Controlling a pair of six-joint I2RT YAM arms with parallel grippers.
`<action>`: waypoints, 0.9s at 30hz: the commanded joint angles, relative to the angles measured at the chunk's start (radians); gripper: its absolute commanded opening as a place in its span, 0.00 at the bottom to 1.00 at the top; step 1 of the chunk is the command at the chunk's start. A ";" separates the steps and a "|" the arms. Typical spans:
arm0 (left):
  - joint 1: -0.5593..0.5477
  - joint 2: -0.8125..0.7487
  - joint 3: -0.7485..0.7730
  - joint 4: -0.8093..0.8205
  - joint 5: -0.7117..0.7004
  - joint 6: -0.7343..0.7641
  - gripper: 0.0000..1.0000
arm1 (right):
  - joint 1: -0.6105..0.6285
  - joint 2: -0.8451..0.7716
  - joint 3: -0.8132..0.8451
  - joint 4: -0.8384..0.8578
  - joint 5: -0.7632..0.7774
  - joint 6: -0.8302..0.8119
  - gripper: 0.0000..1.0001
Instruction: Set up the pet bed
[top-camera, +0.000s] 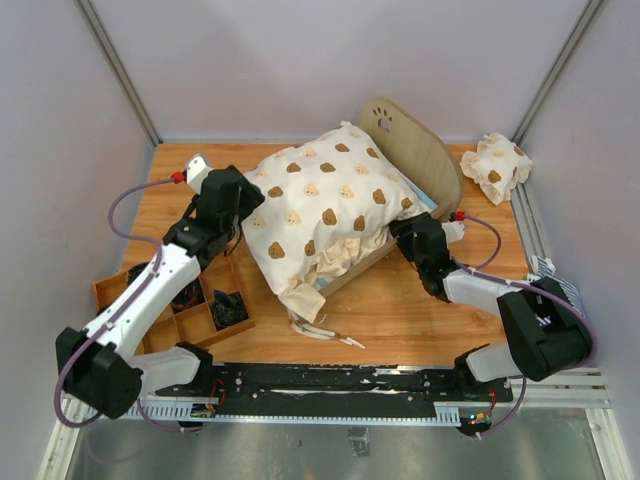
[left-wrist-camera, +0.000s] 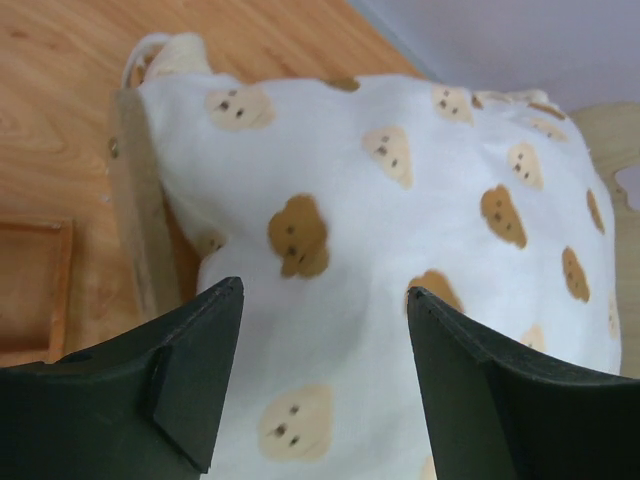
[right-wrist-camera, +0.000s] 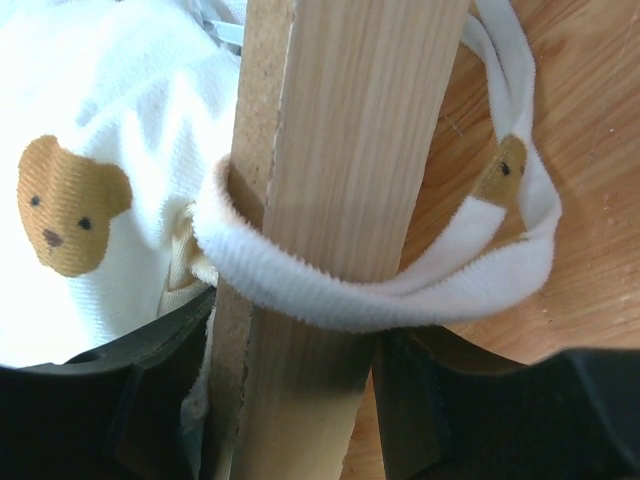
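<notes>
Seeing my left claw (left-wrist-camera: 325, 300) spread over the bear-print cover (left-wrist-camera: 400, 190); right claw (right-wrist-camera: 295, 340) pinches the pet bed (right-wrist-camera: 340, 130) rail, lower frame centre.

Cover (top-camera: 320, 205) bulges over pet bed (top-camera: 425, 150), blocking the middle. Tray (top-camera: 103, 290) crowds near-left. Table (top-camera: 400, 310) open near-right; pillow (top-camera: 497, 168) far-right corner.

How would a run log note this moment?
left gripper open over cream bear-print cover | right gripper astride rail of light plywood pet bed, white tie looped round it
</notes>
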 joint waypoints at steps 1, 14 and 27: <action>0.002 -0.139 -0.135 -0.076 0.051 0.011 0.70 | 0.028 -0.013 0.077 0.091 0.129 -0.088 0.31; 0.002 -0.220 -0.389 0.097 0.089 -0.069 0.65 | -0.102 -0.238 0.023 -0.433 -0.177 -0.487 0.63; 0.048 0.197 -0.143 0.360 0.021 0.091 0.50 | -0.126 -0.359 0.263 -0.735 -0.358 -0.968 0.58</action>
